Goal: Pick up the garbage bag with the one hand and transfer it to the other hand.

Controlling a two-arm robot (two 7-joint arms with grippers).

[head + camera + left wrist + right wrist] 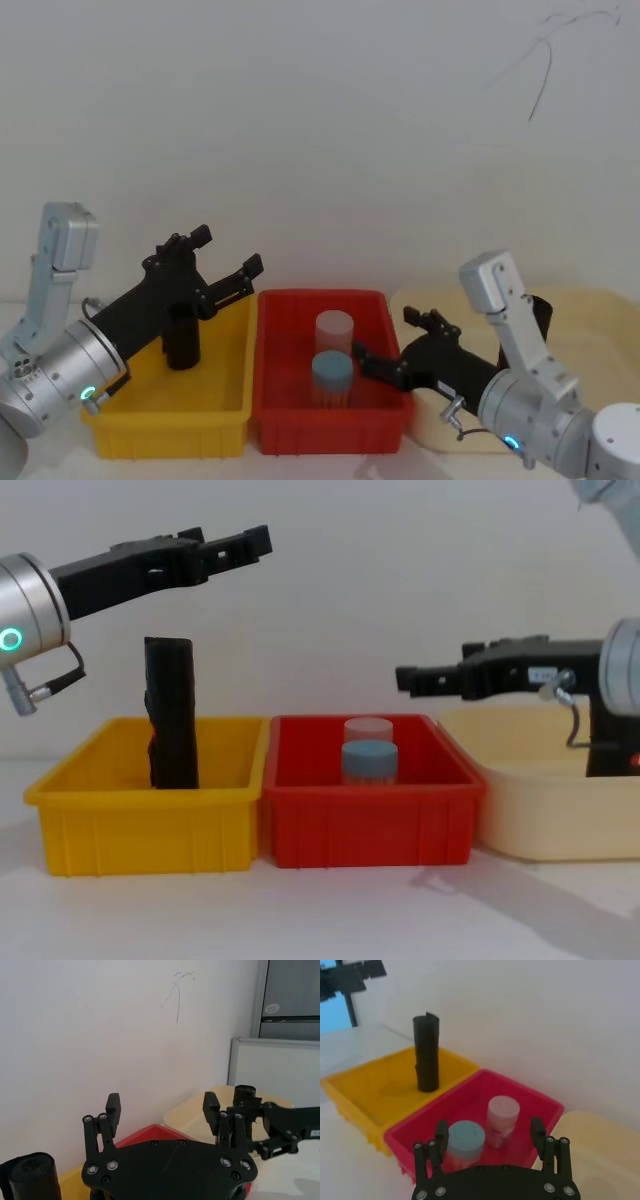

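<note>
White wall (300, 120) behind: the tall black wrinkled garbage bag roll (181, 340) stands upright near the yellow plastic bin's (165, 418) back edge, easy to grab. The black two-finger left gripper (228, 250) reaches over it, fingers spread. The black right gripper (385, 335) waits at the red plastic bin's (330, 425) right edge, also spread, probably ready to grab the blue-lidded jar.

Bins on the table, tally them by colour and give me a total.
Yellow bin: 1
Red bin: 1
Cream bin: 1
Total: 3
</note>
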